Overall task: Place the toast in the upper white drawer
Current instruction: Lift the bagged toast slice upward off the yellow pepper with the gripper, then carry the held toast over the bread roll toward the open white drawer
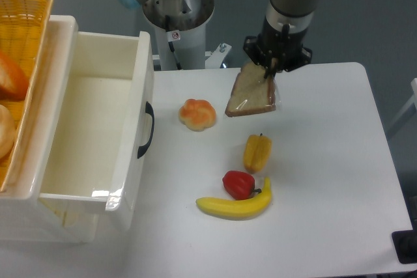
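Observation:
The toast [251, 95], a tan slice with dark crust in glossy clear wrap, hangs tilted in the air above the table's back middle. My gripper [270, 68] is shut on its upper edge, the fingers pinching it from above. The upper white drawer [98, 128] stands pulled open at the left, deep and empty inside, its curved black handle [147, 129] facing the table. The toast is well to the right of the drawer and higher than its rim.
A round orange bun [197, 114] lies near the drawer front. A yellow pepper [257, 152], a red pepper [238, 183] and a banana [236, 206] lie below the toast. A yellow wicker basket [23, 37] with bread sits at far left. The robot base [177, 14] stands behind.

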Tool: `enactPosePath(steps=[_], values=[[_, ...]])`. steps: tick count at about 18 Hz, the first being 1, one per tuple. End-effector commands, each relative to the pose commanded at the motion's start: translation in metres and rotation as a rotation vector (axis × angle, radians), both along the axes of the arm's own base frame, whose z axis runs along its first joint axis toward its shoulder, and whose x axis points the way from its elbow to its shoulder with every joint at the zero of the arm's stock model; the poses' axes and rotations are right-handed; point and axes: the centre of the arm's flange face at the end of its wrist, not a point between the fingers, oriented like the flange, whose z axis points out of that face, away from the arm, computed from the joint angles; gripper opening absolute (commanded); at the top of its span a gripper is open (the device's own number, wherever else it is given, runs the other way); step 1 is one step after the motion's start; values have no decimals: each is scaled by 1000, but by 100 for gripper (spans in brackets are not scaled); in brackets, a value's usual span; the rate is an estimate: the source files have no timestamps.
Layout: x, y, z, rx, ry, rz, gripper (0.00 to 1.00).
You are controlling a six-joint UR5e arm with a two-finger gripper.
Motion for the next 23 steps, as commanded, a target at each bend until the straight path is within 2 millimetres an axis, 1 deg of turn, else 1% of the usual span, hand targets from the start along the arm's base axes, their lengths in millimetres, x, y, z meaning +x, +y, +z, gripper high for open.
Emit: enactPosePath(steps=[1,3,6,9,12,18,23], values=[[3,0,5,13,3,11,11],[15,-2,18,33,6,10,11],[32,-3,31,52,6,3,11],[44,2,41,121,-17,31,11],[58,5,52,150,-16,55,11],[84,24,56,178,-38,34,11],[97,34,56,190,-65,55,11]])
